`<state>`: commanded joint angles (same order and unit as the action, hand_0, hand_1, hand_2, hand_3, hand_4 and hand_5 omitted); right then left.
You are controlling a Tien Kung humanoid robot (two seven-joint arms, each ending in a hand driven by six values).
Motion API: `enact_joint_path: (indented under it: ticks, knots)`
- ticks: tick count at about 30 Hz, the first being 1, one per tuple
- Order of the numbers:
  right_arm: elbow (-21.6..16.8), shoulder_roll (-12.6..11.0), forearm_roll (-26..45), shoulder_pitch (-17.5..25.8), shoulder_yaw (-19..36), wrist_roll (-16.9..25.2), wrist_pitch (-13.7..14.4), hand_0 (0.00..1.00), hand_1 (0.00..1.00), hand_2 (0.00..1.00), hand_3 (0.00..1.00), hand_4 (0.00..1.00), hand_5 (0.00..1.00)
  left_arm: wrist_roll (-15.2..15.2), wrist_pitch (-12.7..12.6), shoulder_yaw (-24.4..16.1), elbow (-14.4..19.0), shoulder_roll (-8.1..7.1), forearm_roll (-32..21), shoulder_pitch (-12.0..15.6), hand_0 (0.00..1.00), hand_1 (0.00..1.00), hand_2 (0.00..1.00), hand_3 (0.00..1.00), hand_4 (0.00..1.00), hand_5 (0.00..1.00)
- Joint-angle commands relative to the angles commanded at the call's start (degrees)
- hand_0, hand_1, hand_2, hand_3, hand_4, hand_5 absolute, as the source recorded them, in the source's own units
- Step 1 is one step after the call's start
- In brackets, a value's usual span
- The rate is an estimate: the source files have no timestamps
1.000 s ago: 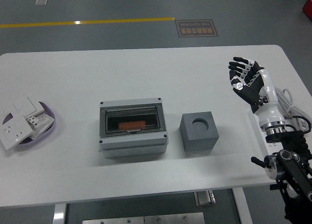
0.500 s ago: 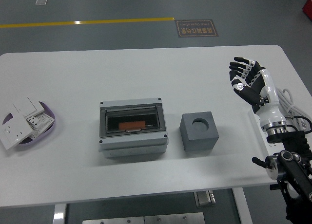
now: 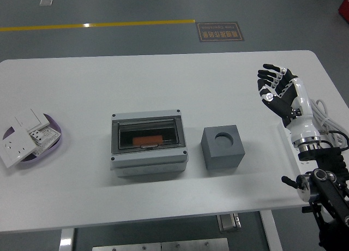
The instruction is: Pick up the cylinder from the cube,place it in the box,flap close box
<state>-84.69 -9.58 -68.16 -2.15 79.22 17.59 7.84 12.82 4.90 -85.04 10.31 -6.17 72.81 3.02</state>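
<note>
bright even overhead light, white table point(image 3: 163, 76) slightly washed out, soft short shadows under box point(image 3: 149, 143) and cube point(image 3: 222, 147), faint floor glare, sharp focus throughout

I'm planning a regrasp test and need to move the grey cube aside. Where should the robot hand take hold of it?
Grip the grey cube across its flat left and right side walls, coming down from above with the right robot hand, which is nearer. The top has an empty round hole, so it gives less flat surface; the sides stand clear of the box.
</note>
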Motion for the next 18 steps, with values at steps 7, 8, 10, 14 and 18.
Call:
enact_joint_path:
  ticks: [7, 8, 10, 14, 18]
  knots:
    - [0.29, -0.15, 0.25, -0.35, -0.27, -0.23, -0.08, 0.732, 0.672, 0.635, 0.643, 0.633, 0.053, 0.00, 0.00, 0.01, 0.00, -0.57, 0.14, -0.23, 0.642, 0.665, 0.592, 0.653, 0.721, 0.292]
    - [0.32, -0.16, 0.27, -0.39, -0.31, -0.25, -0.09, 0.732, 0.672, 0.635, 0.643, 0.633, 0.053, 0.02, 0.01, 0.02, 0.00, -0.58, 0.18, -0.21, 0.642, 0.665, 0.592, 0.653, 0.721, 0.292]
    - [0.37, -0.13, 0.27, -0.58, -0.37, -0.28, -0.09, 0.732, 0.672, 0.635, 0.643, 0.633, 0.053, 0.08, 0.08, -0.03, 0.00, -0.56, 0.56, -0.18, 0.642, 0.665, 0.592, 0.653, 0.721, 0.292]
    - [0.30, 0.04, 0.09, -0.69, -0.35, -0.34, -0.10, 0.732, 0.671, 0.638, 0.645, 0.636, 0.059, 0.04, 0.34, 0.21, 0.00, -0.56, 1.39, -0.25, 0.642, 0.665, 0.592, 0.653, 0.721, 0.293]
    - [0.27, 0.17, 0.00, -0.46, -0.33, -0.35, -0.14, 0.732, 0.671, 0.638, 0.645, 0.636, 0.059, 0.01, 0.53, 0.37, 0.00, -0.72, 2.04, -0.25, 0.642, 0.665, 0.592, 0.653, 0.721, 0.293]
